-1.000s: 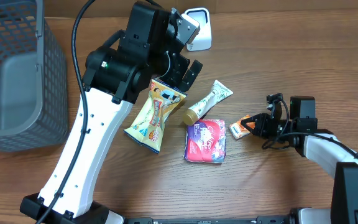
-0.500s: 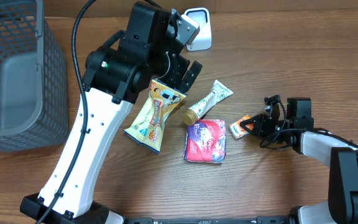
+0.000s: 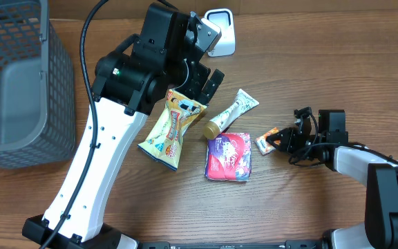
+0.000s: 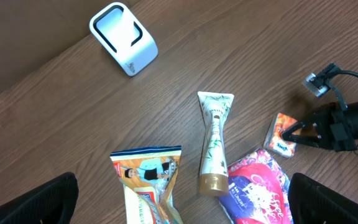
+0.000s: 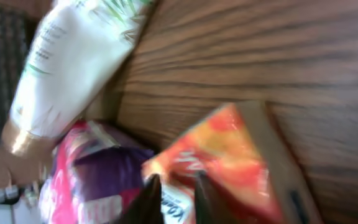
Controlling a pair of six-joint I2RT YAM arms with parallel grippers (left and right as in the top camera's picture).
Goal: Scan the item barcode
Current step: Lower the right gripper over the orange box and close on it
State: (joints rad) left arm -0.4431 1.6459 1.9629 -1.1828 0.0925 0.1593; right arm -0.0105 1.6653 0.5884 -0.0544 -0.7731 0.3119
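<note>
Wooden table [image 3: 323,62] under everything. Across its middle, the left arm [image 3: 109,159]: white link and black head, slanting up from the near edge toward the far side. At the left end, a grey mesh basket [image 3: 19,83], well apart from the items. At the right edge, the right arm [image 3: 365,162], low over the wood and pointing left.

Then the items, in a loose cluster at centre. Yellow snack bag [image 3: 170,128], flat, its upper end tucked beneath the left arm's head in the overhead view. Purple-and-red pouch [image 3: 229,156] to the right of it, apart. White tube [image 3: 230,114] with a gold cap, slantwise between the two, cap end just beside the pouch's upper corner. White scanner [image 4: 123,38] alone toward the far edge, apart from the cluster.

Above snack bag and tube, the left gripper [image 4: 184,186] spread wide, fingers [image 4: 36,202] at the two bottom corners of its wrist view, clamped on nothing.

Smallest, the orange packet [image 3: 267,142]: flat on the wood, just right of the pouch, between it and the right gripper [image 3: 280,140]. Fingertips [image 5: 151,196] close together with a thin gap, right at the packet's edge; cannot tell whether pinching it or merely touching.
</note>
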